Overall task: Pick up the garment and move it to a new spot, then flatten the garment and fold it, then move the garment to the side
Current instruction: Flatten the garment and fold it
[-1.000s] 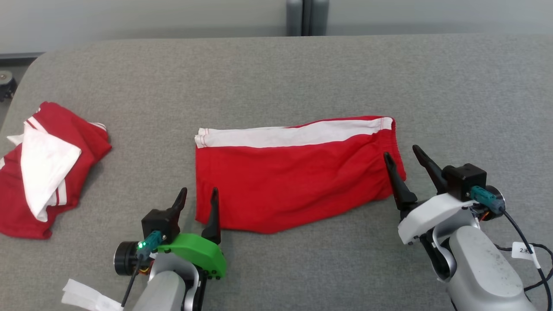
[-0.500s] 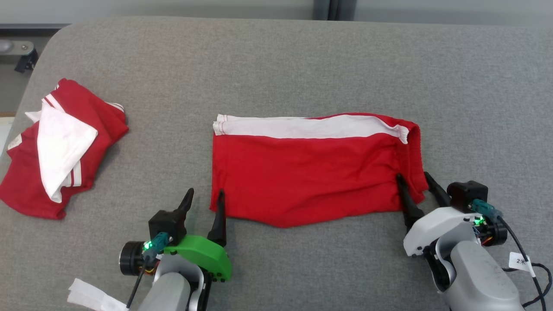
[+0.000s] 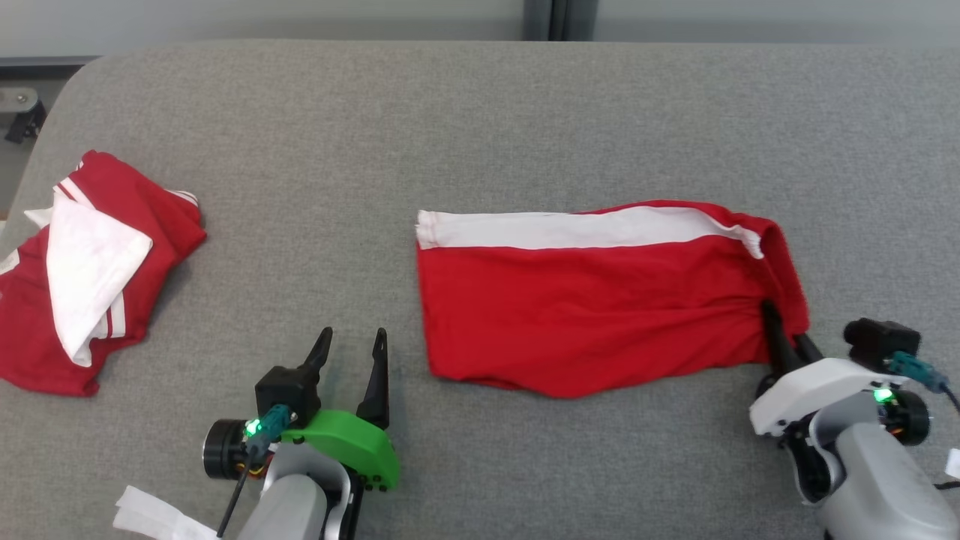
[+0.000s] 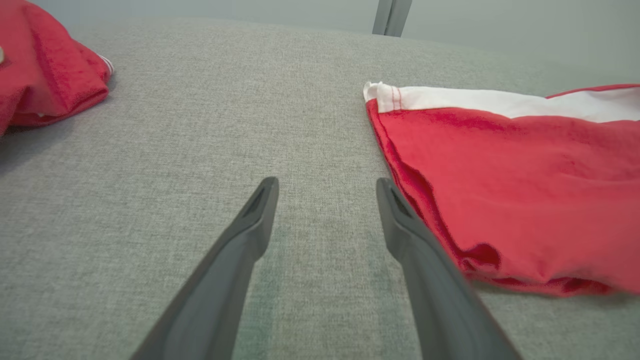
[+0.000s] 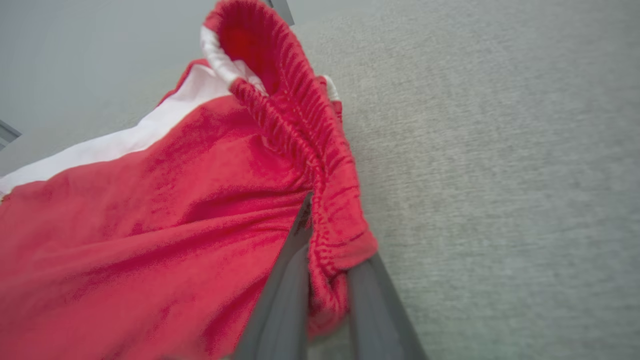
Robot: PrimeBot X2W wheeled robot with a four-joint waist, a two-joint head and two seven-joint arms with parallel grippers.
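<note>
The garment (image 3: 592,307) is a pair of red shorts with a white side stripe, lying folded flat on the grey table (image 3: 480,135). My right gripper (image 3: 784,324) is shut on the elastic waistband at the garment's right edge, which bunches and lifts around the fingers (image 5: 290,280). The pinched waistband fold sits in my right gripper (image 5: 330,235) in the right wrist view. My left gripper (image 3: 353,334) stands open over bare table, just left of the garment's lower left corner (image 4: 525,175), with nothing in my left gripper (image 4: 327,185).
A second red and white garment (image 3: 90,277) lies crumpled at the table's left edge, also at the upper left as a red heap (image 4: 45,75). A white paper tag (image 3: 150,514) hangs by my left arm. Open grey table stretches behind and to the right of the shorts.
My right gripper has shut on the waistband and pulled the garment to the right, away from my left gripper. The left gripper has stayed open. The head camera has shifted.
</note>
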